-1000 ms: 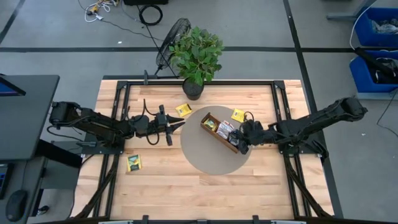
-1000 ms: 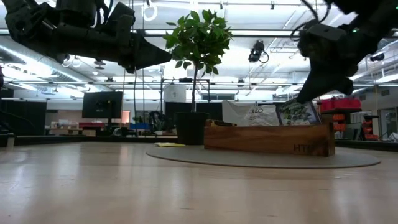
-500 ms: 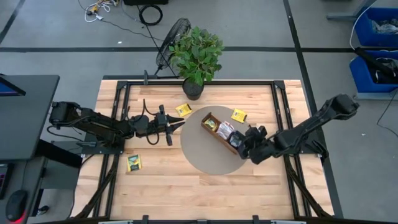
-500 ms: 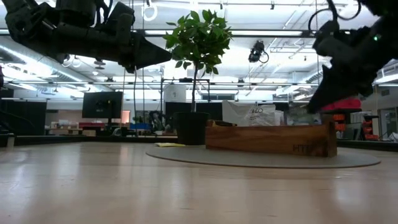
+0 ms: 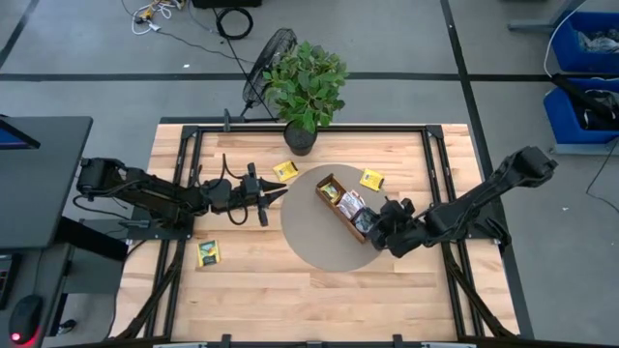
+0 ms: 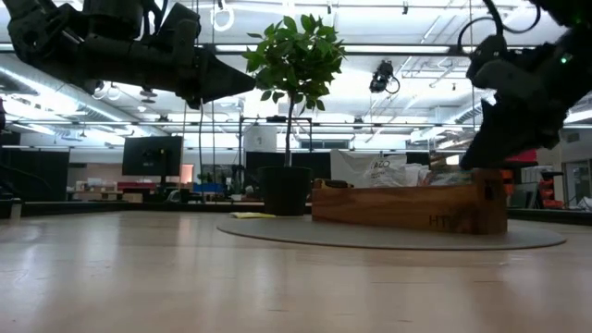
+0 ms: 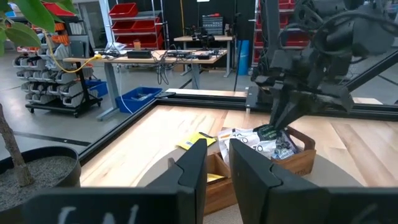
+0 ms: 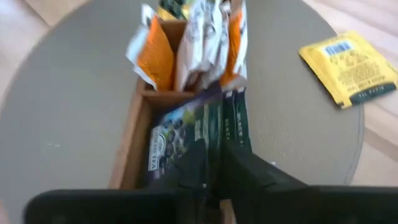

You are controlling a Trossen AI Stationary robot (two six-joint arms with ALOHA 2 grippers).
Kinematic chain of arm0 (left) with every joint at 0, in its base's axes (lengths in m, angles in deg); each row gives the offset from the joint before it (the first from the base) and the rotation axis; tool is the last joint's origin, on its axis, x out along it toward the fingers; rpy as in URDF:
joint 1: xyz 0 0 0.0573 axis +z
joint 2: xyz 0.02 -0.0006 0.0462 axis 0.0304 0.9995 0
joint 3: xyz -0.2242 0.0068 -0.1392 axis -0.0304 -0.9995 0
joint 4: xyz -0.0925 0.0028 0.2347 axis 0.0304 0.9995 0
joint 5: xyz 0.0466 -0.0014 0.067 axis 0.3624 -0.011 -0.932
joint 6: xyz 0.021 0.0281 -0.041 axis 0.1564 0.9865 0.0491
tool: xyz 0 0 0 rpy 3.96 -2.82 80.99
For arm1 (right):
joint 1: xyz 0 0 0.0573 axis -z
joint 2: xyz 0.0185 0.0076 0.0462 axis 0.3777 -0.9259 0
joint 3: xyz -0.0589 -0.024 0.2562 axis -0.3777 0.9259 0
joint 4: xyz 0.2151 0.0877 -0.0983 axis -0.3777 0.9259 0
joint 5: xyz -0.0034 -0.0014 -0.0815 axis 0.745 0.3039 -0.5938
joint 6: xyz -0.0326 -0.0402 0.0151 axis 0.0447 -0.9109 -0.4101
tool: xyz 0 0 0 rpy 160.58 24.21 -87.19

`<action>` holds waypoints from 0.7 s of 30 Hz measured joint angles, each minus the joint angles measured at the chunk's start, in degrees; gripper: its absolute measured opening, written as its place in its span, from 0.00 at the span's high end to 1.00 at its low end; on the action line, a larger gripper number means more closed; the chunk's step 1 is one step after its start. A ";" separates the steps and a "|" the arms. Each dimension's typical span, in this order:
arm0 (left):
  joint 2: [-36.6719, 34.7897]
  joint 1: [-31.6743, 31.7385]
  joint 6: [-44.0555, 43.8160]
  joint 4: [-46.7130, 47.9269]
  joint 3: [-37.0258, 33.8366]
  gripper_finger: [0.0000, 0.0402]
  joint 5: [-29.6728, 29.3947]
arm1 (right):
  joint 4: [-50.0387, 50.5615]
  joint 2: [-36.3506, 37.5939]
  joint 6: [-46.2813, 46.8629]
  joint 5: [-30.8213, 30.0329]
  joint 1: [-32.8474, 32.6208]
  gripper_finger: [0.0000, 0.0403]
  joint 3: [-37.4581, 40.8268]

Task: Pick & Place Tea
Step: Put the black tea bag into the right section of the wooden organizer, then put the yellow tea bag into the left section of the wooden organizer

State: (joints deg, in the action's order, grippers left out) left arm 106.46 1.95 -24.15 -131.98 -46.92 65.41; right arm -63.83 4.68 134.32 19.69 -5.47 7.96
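Tea packets stand packed in the wooden box point(image 5: 345, 205) on the round grey mat point(image 5: 309, 242); a dark blue packet point(image 8: 186, 140) sits in the end compartment, and I see the right gripper point(image 5: 372, 228) just over it, though I cannot tell if its fingers grip it or are free. One yellow packet point(image 5: 370, 179) lies beside the mat, one point(image 5: 284, 171) near the plant pot point(image 5: 300, 140), one point(image 5: 207, 253) on the bare wood. My left gripper point(image 5: 274, 196) hovers off the mat's edge, fingers slightly apart, holding nothing.

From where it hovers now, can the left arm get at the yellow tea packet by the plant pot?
Probably yes. The left gripper hangs over bare table, and the yellow tea packet lies flat nearby with nothing between; the potted plant stands just beyond it.
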 joint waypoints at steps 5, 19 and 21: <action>0.00 0.00 -0.20 0.02 0.00 0.82 0.00 | 0.00 5.27 -4.46 -0.63 0.04 0.71 0.00; 0.00 0.00 -0.20 -0.42 0.00 0.82 0.00 | 9.61 14.58 -7.05 0.40 14.34 0.56 0.02; 0.00 0.00 -0.20 -0.46 0.18 0.82 -0.02 | 9.45 14.53 -9.38 3.85 18.49 0.56 0.02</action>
State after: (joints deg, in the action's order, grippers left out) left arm 106.46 1.95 -24.35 -132.44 -46.74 65.39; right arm -54.38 19.20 124.94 23.54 13.02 7.98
